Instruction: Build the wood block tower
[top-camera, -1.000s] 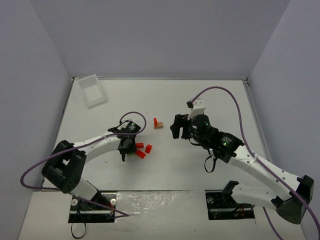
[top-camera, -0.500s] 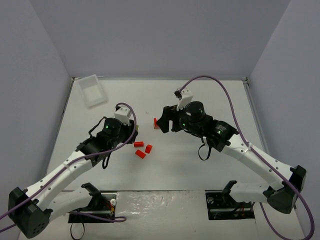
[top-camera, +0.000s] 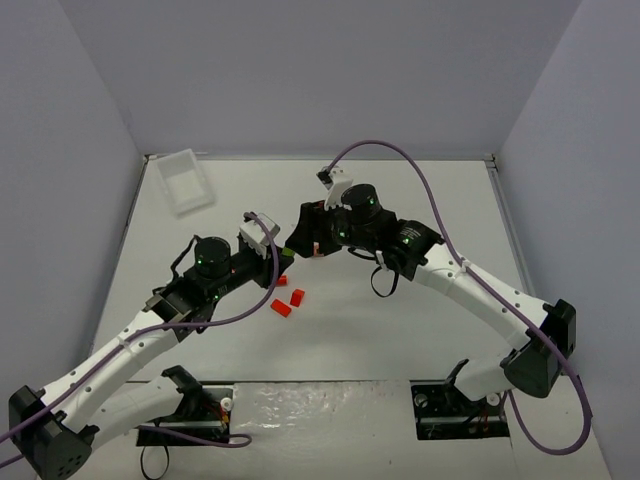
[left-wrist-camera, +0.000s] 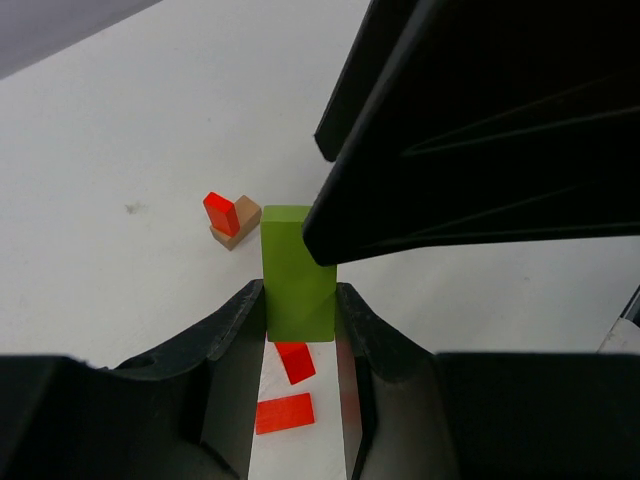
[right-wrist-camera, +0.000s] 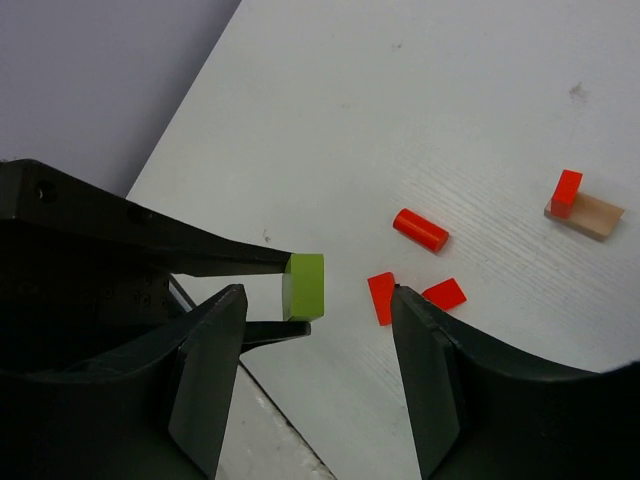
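My left gripper (top-camera: 283, 256) is shut on a lime-green block (left-wrist-camera: 297, 272) and holds it above the table. The block also shows in the right wrist view (right-wrist-camera: 304, 286), pinched between the left gripper's fingers (right-wrist-camera: 215, 257). My right gripper (top-camera: 299, 234) is open and empty, its jaws spread wide around the green block without touching it (right-wrist-camera: 320, 312). The tower's start, a tan block (right-wrist-camera: 590, 215) with a small red block (right-wrist-camera: 566, 190) on it, stands on the table (left-wrist-camera: 232, 220). A red cylinder (right-wrist-camera: 420, 229) and two red pieces (right-wrist-camera: 381, 298) (right-wrist-camera: 443, 293) lie loose.
A clear plastic tray (top-camera: 186, 180) sits at the back left corner. The three loose red pieces (top-camera: 282, 309) lie just in front of the two grippers. Grey walls close the table on three sides. The right gripper's black body (left-wrist-camera: 480, 130) fills the upper right of the left wrist view.
My left gripper has lifted the green block off the table and carried it right. My right gripper has swung left and closed in around it.
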